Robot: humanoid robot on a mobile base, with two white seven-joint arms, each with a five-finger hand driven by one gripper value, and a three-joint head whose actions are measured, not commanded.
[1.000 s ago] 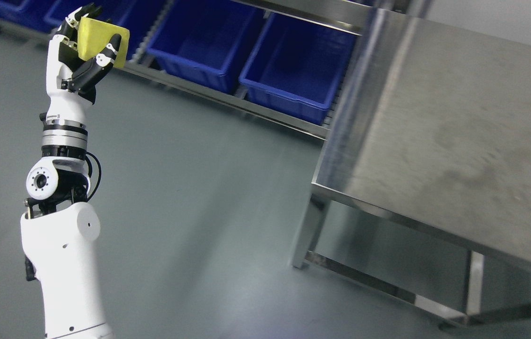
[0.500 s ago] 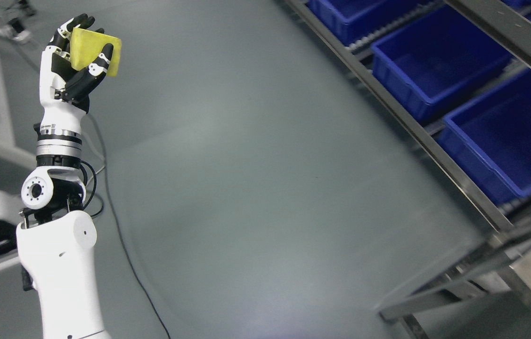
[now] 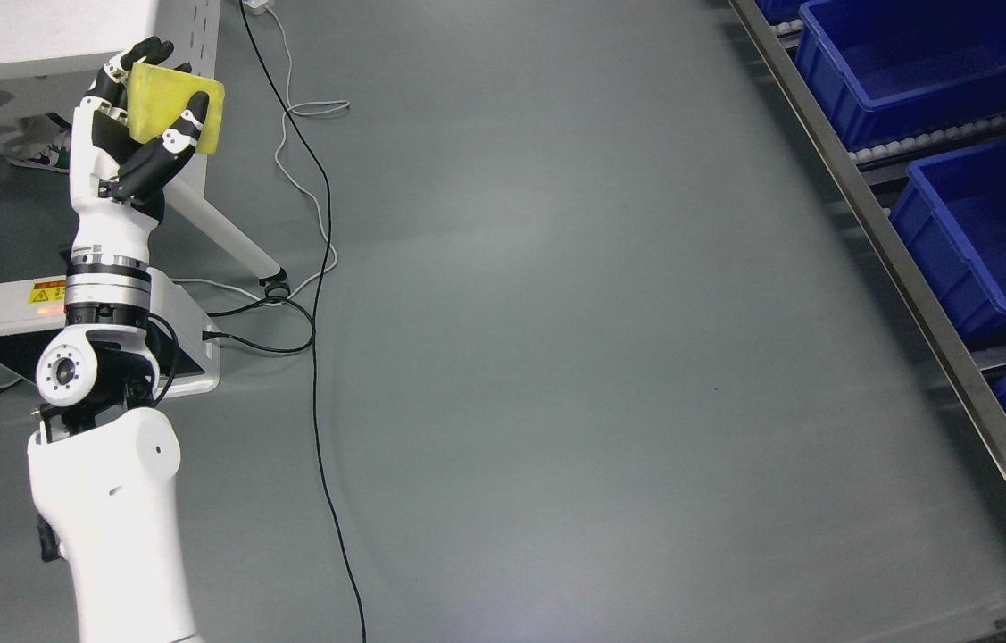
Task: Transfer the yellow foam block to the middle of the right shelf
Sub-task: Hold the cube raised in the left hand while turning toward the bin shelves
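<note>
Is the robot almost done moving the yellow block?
Not yet. Picking up is done: the left hand holds the yellow foam block up high. Carrying is underway. Still left: placing it on the shelf with blue bins at the right, across the floor.

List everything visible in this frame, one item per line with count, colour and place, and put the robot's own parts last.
yellow foam block: 1, yellow, upper left, held up above the floor
blue bins: at least 3 partly in view, blue, on the rack along the right edge
metal rack: 1, silver, running diagonally down the right side
cables: several, black and white, trailing over the floor left of centre
white box unit: 1, white with a yellow warning label, on the floor at left
white table: 1, white, top left corner, with a slanted leg
floor: grey, fills the middle
left robot hand: 1, white and black, upper left, fingers closed on the block
left arm: 1, white, lower left
</note>
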